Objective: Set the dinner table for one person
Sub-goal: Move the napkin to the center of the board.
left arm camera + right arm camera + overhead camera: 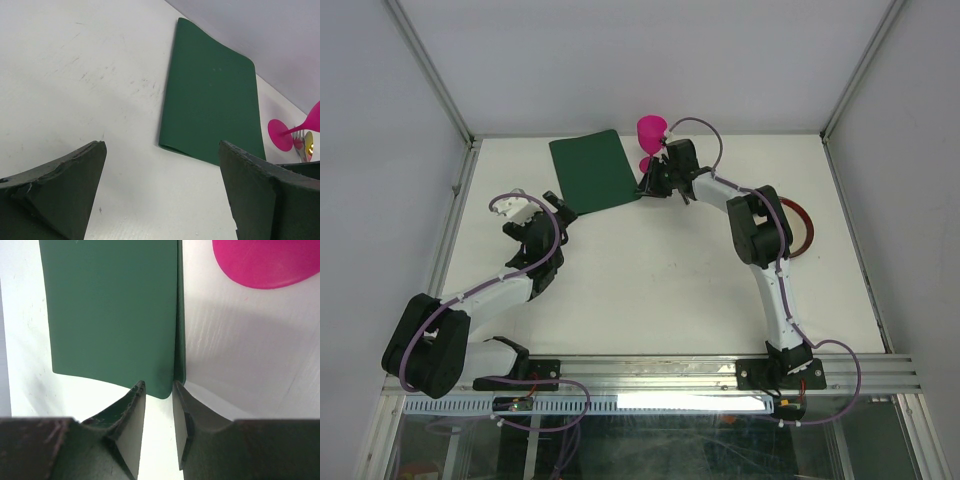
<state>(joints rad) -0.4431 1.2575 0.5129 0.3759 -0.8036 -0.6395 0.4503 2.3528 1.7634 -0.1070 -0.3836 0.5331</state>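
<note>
The counter [650,290], the broad white top edged by metal rails, fills the middle of the overhead view and carries everything else. Toward its far side, left of centre, lies a dark green placemat [592,170], skewed to the rails. The right hand [157,387] is at the mat's near right corner. In the right wrist view its fingers stand almost together with the mat's corner between them and the lower layer of the folded mat showing along the right edge, but they are not yet clamped on the placemat. Just beyond that hand stands a pink goblet [652,130], its foot near the mat's right edge. A red-rimmed plate [804,225] sits well off to the right, partly behind the right arm. The left hand [161,147] hangs over bare counter near the mat's left side, fingers wide apart and holding nothing. The step in hand seems to be bringing the mat to the diner's place near the front. To do it well, the pinch should be deep enough on the edge not to slip, and the corner should be lifted only slightly so the sheet slides rather than folds. The pull should run toward the near centre and away from the goblet, whose foot could catch the raised edge. The mat should finish square to the front rail.
</note>
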